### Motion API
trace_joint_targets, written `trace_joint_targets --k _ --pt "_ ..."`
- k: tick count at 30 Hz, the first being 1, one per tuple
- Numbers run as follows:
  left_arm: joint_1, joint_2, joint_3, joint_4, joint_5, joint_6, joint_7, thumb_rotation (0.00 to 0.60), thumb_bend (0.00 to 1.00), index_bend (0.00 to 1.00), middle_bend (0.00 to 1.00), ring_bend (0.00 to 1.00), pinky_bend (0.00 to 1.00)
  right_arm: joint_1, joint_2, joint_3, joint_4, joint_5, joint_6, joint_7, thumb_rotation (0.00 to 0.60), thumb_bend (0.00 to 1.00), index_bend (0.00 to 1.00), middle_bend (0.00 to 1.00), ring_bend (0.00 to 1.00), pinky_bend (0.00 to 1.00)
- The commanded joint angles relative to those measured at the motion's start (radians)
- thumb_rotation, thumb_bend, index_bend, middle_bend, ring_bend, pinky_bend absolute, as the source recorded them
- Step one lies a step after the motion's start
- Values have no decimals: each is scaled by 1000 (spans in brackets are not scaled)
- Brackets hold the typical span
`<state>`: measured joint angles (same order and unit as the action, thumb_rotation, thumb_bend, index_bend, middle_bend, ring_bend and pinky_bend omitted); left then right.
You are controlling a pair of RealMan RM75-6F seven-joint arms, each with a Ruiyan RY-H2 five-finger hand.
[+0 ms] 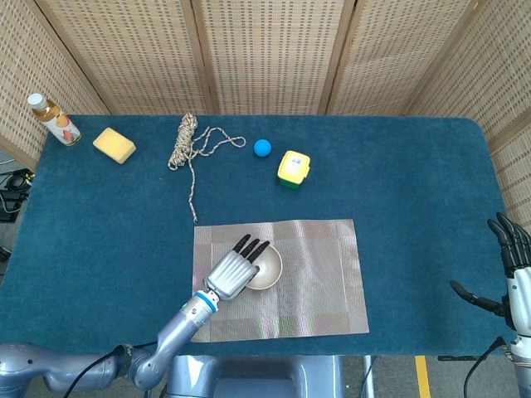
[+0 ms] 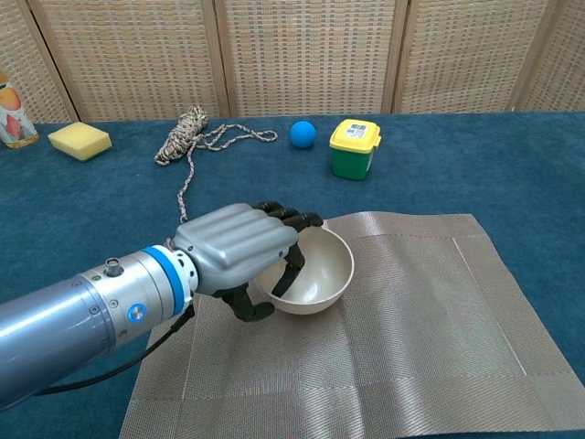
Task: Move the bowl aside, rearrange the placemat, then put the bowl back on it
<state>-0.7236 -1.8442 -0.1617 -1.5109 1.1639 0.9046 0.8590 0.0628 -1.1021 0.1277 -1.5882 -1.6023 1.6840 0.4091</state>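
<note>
Over placemat (image 2: 411, 320) centre, left hand (image 2: 239, 249) grips bowl (image 2: 315, 273) rim; right hand (image 1: 508, 274) open, empty.

bottle (image 1: 53, 119), yellow sponge (image 1: 114, 144), rope (image 1: 192, 143), blue ball (image 1: 262, 148), yellow-lidded green box (image 1: 293, 169)

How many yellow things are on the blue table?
2: a yellow sponge near the far left edge beside the bottle, and the yellow lid of a green box next to the blue ball.
</note>
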Motion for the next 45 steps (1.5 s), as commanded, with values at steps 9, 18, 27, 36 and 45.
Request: trace_joint_targets --k 9,18,27,36,45 --pt "9 64 39 -98 5 82 -11 600 197 136 0 0 0 -2 -1 -3 -4 -8 6 -11 600 227 0 0 0 0" --pt "108 250 88 -221 142 262 -135 600 152 51 0 0 0 4 -12 -13 -6 -27 -1 -50 600 228 0 0 0 0" --pt "245 393 139 -193 245 453 -314 600 151 78 0 0 0 14 -23 -24 -9 -26 -32 -98 600 227 0 0 0 0" --pt "454 520 193 -105 324 721 -566 600 139 52 0 0 0 23 -44 -29 -10 -5 -68 -181 600 227 0 0 0 0" --pt "547 557 191 -27 334 809 -681 600 134 30 0 0 0 40 -29 -21 -16 119 -187 -226 600 226 0 0 0 0"
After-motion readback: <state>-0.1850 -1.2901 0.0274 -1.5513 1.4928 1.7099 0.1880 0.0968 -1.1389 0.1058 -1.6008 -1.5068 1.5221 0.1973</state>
